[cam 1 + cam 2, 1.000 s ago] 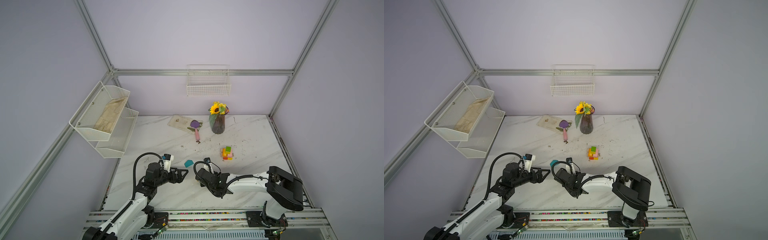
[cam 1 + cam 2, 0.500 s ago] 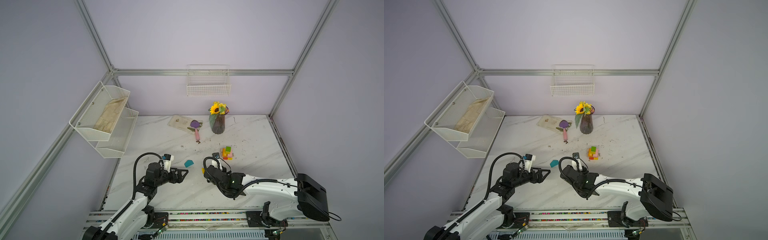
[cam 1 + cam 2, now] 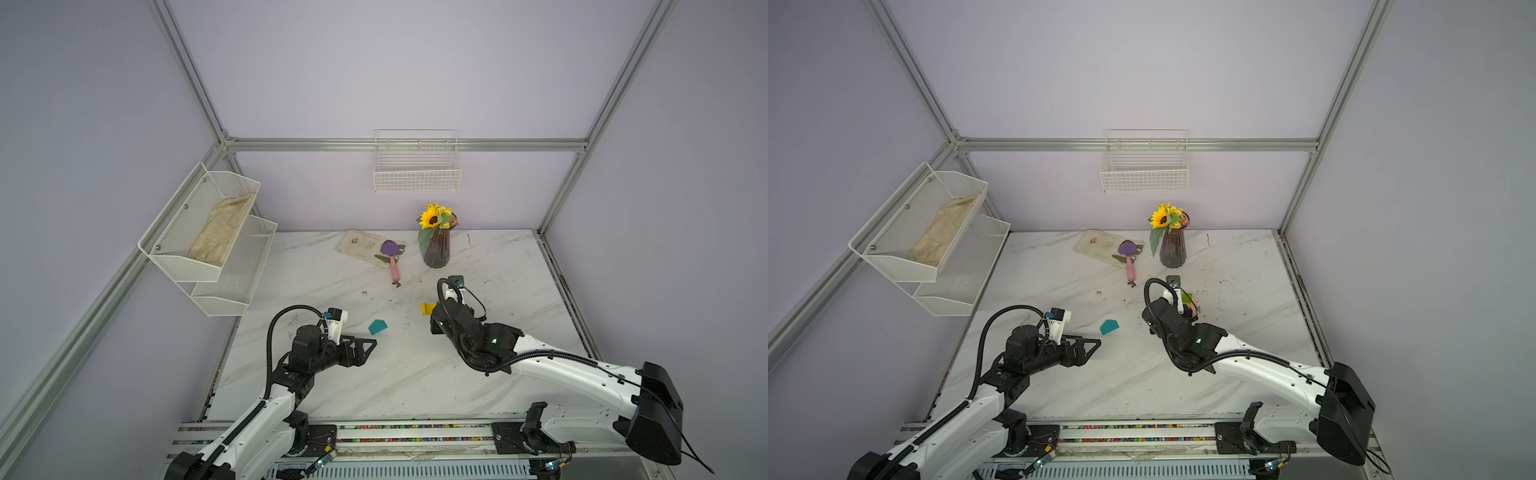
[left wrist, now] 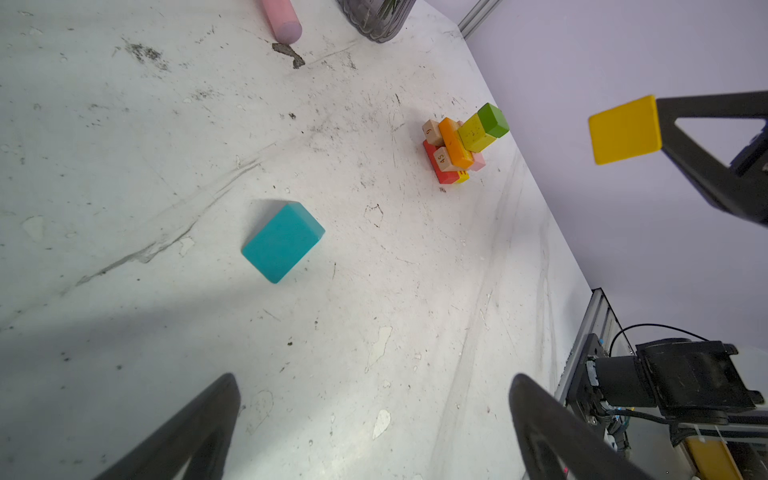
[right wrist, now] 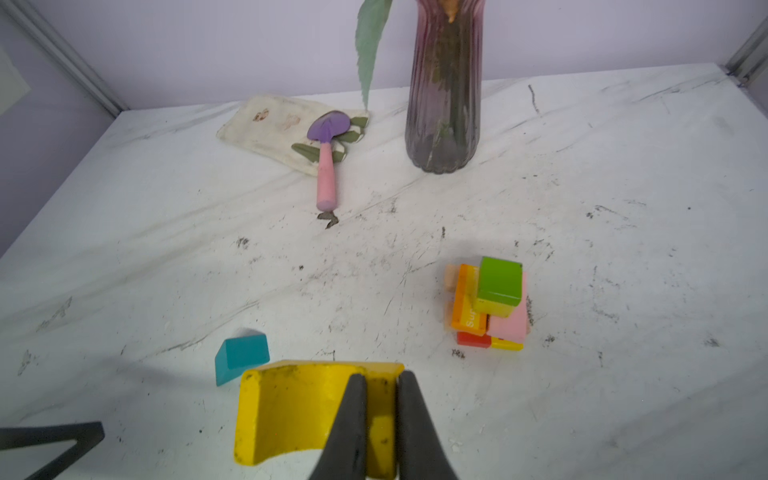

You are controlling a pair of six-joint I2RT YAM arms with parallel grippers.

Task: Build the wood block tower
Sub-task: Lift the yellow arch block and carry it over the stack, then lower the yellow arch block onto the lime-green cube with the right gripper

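A top view showed only green and pink slivers of the tower (image 3: pixel 1188 299) behind the right arm (image 3: pixel 1177 328); the right wrist view cropped the vase (image 5: pixel 444 104).

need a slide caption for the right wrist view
Right hand grips the yellow arch block, with the block tower ahead and a teal block loose on the table.

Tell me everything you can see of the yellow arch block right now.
The yellow arch is a painted wooden block, bright yellow, with dark scuffs along its edges and curved underside. The right gripper is shut on one end, a finger on each face, so the rest sticks out sideways. It hangs above the table, touching nothing else, apart from the tower and the teal block. The left wrist view shows a flat, clean yellow face.
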